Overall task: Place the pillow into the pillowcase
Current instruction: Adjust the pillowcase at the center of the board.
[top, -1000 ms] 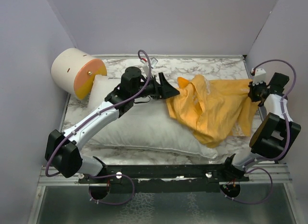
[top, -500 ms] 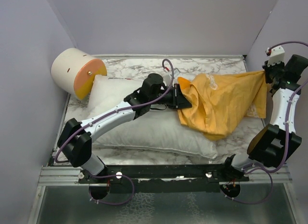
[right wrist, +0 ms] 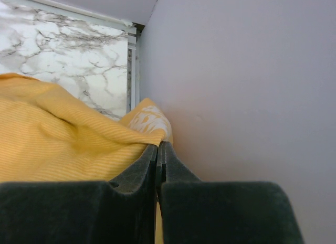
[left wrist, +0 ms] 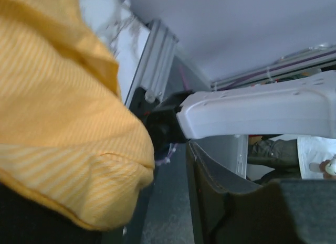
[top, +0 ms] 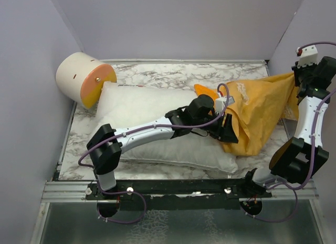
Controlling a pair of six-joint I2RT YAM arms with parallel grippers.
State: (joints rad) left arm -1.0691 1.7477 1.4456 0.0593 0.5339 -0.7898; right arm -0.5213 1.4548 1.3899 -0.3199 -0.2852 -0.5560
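The white pillow [top: 142,118] lies across the middle of the marble table. The orange-yellow pillowcase [top: 260,110] hangs stretched from the far right down onto the pillow's right end. My right gripper [top: 294,80] is raised by the right wall and shut on the case's upper corner, with the fabric pinched between its pads [right wrist: 158,147]. My left arm reaches over the pillow, and its gripper [top: 229,131] is at the case's lower left edge. In the left wrist view its jaws stand apart [left wrist: 168,202]. Pillowcase fabric [left wrist: 63,123] drapes over the left finger, and the right finger [left wrist: 236,202] is bare.
A cream-and-orange cylinder [top: 84,78] lies at the back left corner, touching the pillow's corner. Grey walls close in the table on the left, back and right. A black metal rail [top: 178,189] runs along the near edge by the arm bases.
My left gripper travelled right and nearer across the pillow to the pillowcase's lower edge. My right gripper lifted the case's corner up toward the right wall, pulling the fabric taut.
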